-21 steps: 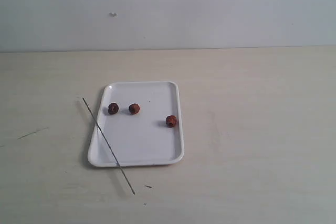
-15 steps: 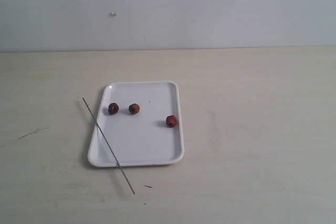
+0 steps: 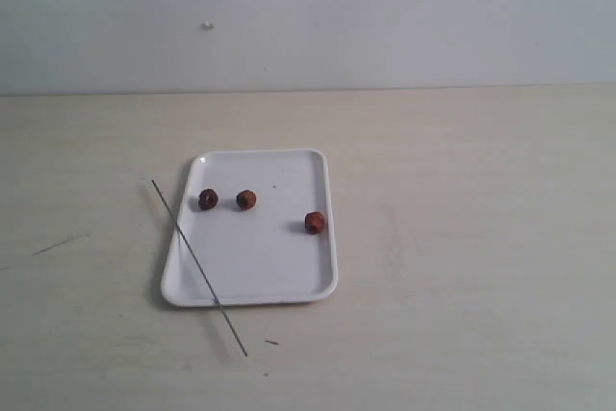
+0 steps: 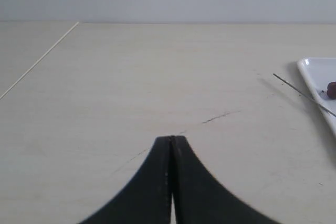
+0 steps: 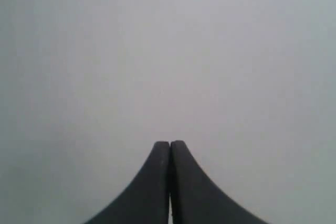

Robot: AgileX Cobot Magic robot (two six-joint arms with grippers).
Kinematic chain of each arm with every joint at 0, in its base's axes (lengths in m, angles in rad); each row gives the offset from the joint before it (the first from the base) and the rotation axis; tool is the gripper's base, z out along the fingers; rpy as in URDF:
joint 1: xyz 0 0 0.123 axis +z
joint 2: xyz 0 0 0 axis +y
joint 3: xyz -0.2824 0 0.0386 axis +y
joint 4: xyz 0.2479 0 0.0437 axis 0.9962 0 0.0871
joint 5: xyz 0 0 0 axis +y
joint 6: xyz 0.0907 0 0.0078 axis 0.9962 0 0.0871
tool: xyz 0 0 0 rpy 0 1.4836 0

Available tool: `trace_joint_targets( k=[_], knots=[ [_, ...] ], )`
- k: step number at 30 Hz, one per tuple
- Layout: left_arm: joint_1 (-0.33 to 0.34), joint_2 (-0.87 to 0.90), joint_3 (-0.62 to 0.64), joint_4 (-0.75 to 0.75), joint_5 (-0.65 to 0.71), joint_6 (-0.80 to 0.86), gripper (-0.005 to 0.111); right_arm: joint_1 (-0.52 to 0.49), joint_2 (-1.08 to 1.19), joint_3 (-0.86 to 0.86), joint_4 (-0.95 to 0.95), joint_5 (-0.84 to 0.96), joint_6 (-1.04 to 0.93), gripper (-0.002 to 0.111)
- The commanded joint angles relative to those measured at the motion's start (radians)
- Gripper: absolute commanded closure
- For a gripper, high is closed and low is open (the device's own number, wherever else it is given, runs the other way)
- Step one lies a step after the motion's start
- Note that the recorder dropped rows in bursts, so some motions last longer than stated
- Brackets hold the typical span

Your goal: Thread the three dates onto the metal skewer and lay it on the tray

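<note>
The right arm is moving, though both arms are out of the wide view altogether. The left gripper (image 4: pixel 171 140) is pressed closed on nothing, low over bare bench (image 3: pixel 462 238), well apart from the left edge of the tray (image 3: pixel 289 276). The right gripper (image 5: pixel 170 144) is likewise closed and empty. Its camera meets only a blank grey surface, so where it sits I cannot tell.

Nothing on the bench has shifted in the last moment. The skewer (image 3: pixel 197 265) and everything on the tray lie just as they did half a second back. I read that as the task not yet begun, with every step left to do.

The skewer lies slantwise over the tray, crossing its left rim and near-left corner, both ends out over the bench. The dates sit loose on the tray: two (image 3: pixel 208 199) (image 3: pixel 246 199) side by side by the left edge, in the far half, and the third (image 3: pixel 315 222) alone by the right edge. None touches the skewer.

Around them are a thin dark scratch (image 3: pixel 60 244) on the bench left of the tray and a speck (image 3: pixel 271 342) by the skewer's near tip. Nothing blocks the approach — the awkward part, I'd judge, is the rod itself, thin and propped on a rim, hard to pinch. The dates may well roll.
</note>
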Motion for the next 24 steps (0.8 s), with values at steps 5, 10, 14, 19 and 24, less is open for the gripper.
trace_joint_targets(
  k=[5,10,14,19,24],
  knots=[
    [0.003,-0.006,0.0,-0.002,-0.006,-0.005,0.107,0.042,0.918,-0.793,0.042,1.004,-0.501,0.108],
    [0.003,-0.006,0.0,-0.002,-0.006,-0.005,0.107,0.297,1.349,-1.063,0.179,1.355,-0.577,0.108],
    [0.003,-0.006,0.0,-0.002,-0.006,-0.005,0.107,0.508,1.578,-1.167,0.094,1.284,-0.501,0.108],
    [0.003,-0.006,0.0,-0.002,-0.006,-0.005,0.107,0.593,1.763,-1.287,0.054,1.266,-0.485,0.108],
    [0.003,-0.006,0.0,-0.002,-0.006,-0.005,0.107,0.637,1.871,-1.393,0.047,1.264,-0.485,0.108]
  ],
)
